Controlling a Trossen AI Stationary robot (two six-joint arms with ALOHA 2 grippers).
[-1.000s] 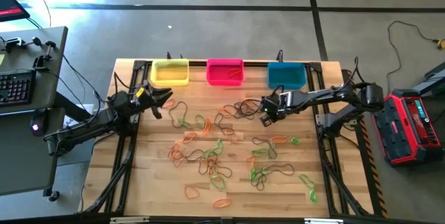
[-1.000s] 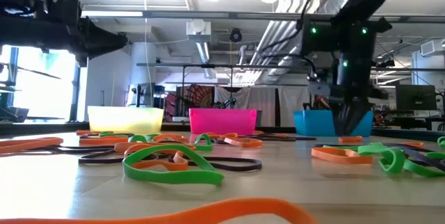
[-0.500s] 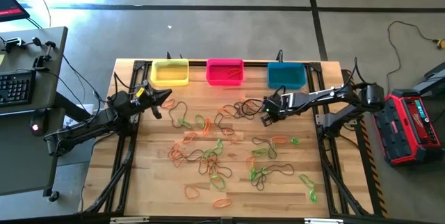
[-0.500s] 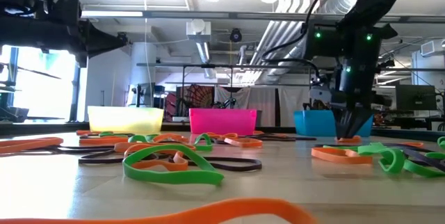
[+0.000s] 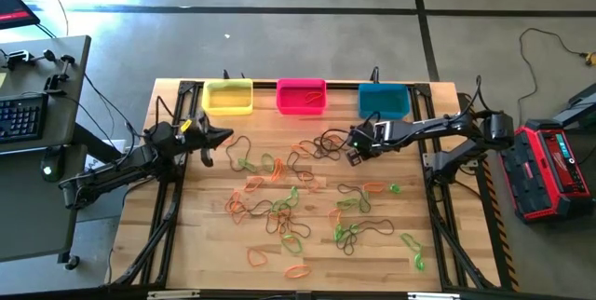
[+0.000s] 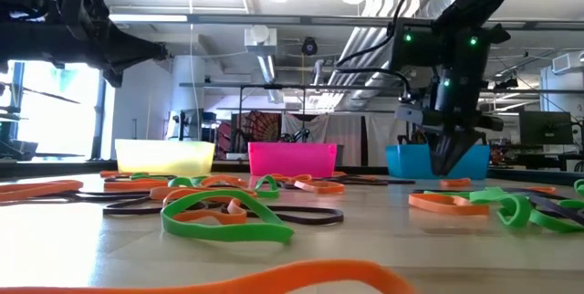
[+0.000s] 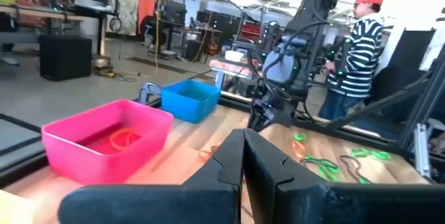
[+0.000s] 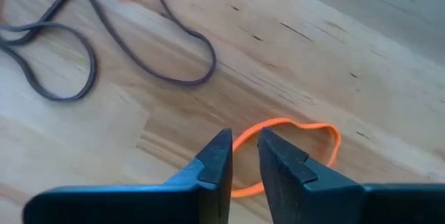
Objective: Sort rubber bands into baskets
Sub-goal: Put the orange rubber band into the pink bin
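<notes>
**Right gripper on orange band, left idle**

Bands point(image 5: 289, 209) lie scattered over the table point(image 5: 186, 244), green, orange, dark; right gripper point(image 8: 242, 156) low over the boards, jaws nearly together, astride an orange band point(image 8: 292, 147); left gripper point(image 7: 243, 156) raised near the yellow basket point(image 5: 228, 97), jaws pressed together, empty; pink basket point(image 5: 302, 97), with an orange band inside, and teal basket point(image 5: 384, 101) along the far edge.

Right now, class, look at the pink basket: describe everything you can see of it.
The pink basket is a small rectangular bin of glossy magenta plastic, open on top and upright. It stands at the table's far edge, in the middle of a row, apart from the yellow basket and the blue basket. An orange rubber band lies inside it.
</notes>
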